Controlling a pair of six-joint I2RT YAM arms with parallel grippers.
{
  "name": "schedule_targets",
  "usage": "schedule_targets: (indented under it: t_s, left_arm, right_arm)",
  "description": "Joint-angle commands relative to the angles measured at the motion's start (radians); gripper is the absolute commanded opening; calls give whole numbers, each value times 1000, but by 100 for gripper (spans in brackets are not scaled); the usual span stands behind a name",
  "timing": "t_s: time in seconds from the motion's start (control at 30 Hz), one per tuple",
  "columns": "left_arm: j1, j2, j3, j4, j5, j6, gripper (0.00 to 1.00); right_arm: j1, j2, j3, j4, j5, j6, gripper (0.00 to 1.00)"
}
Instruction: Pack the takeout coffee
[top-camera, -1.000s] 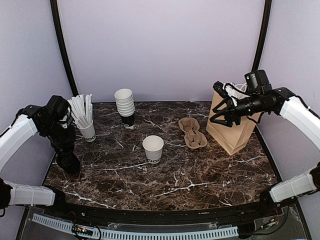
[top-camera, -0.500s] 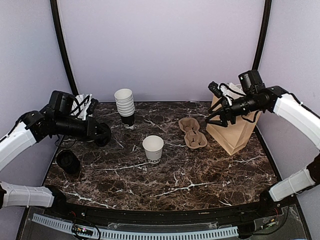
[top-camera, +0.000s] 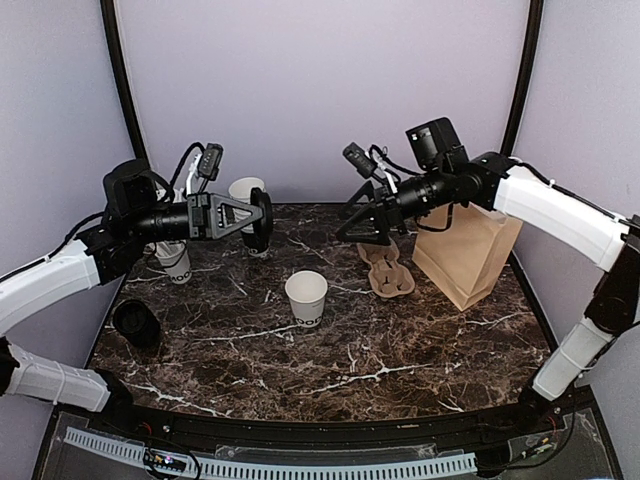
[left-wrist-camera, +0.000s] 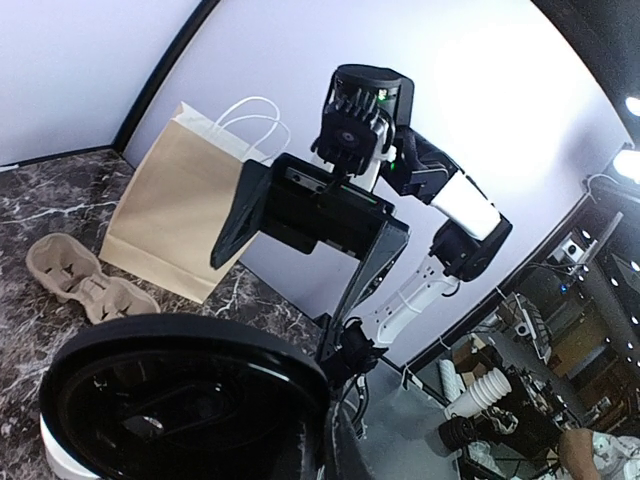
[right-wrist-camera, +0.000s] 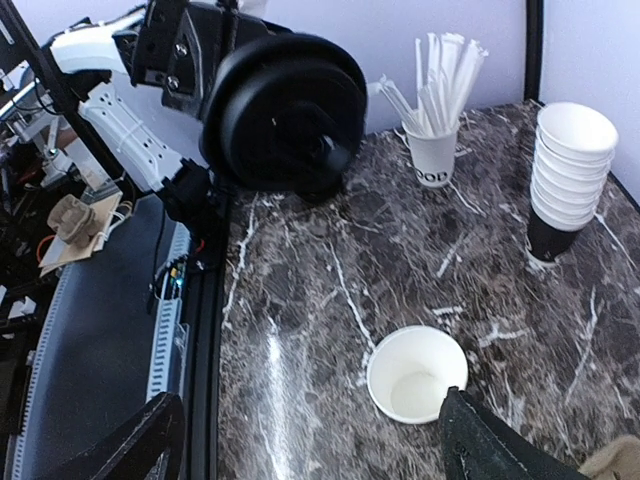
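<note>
Two grippers aloft, face to face above the marble table (top-camera: 420, 370). Left gripper (top-camera: 250, 214) clamped on a round black lid (right-wrist-camera: 285, 110), held on edge. Right gripper (top-camera: 352, 195) spread wide, nothing between its fingers, hanging over the far end of the pulp cup carrier (top-camera: 386, 266). Below and between them, upright and lidless, a white paper cup (top-camera: 306, 297) mid-table. Brown paper bag (top-camera: 468, 255) standing just right of the carrier. Farther back, a stack of lidless cups (right-wrist-camera: 565, 170) and a cup of white sticks (right-wrist-camera: 435, 150).

Dark marble table (top-camera: 400, 370) with lidless cup (top-camera: 306, 297), carrier (top-camera: 386, 266), paper bag (top-camera: 470, 255)
</note>
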Motion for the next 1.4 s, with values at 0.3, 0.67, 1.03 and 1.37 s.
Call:
schedule_targets:
  t_s: [0.3,0.67,1.03,1.37]
  left_arm:
    - [-49,60,20,294,132,-71,0]
    - [-62,55,19,338,139,-67,0]
    - [-66,61,19,344,138,-72,0]
    - [-72,73,23,340,140,-75,1]
  right_arm:
    - [90,199,258,300,-142,450,97]
    - [106,227,209,535,-287,711,99]
    - [119,225,167,572,-292,726,99]
    - [131,244,188,580,-297,732,96]
